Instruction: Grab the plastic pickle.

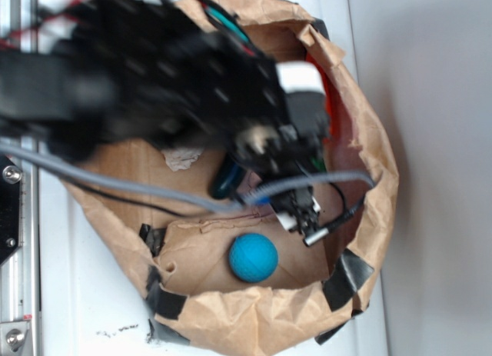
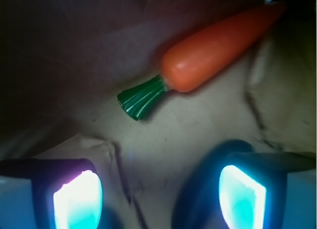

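Jaws spread, empty, above bag floor (image 2: pixel 198 135), carrot (image 2: pixel 218 46) beyond, pickle (image 1: pixel 225 179) under arm

The plastic pickle (image 1: pixel 225 179) is being mostly covered by the blurred arm (image 1: pixel 138 71) in the exterior view. The carrot's (image 2: pixel 218 46) tip is showing near the wrist picture's upper right corner.

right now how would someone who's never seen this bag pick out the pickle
Look inside the taped brown paper bag on the white table. On its cardboard floor, up and left of the blue ball, a dark green glossy rounded end pokes out from under the black robot arm. It is slim and dark, unlike the round ball and the orange carrot.
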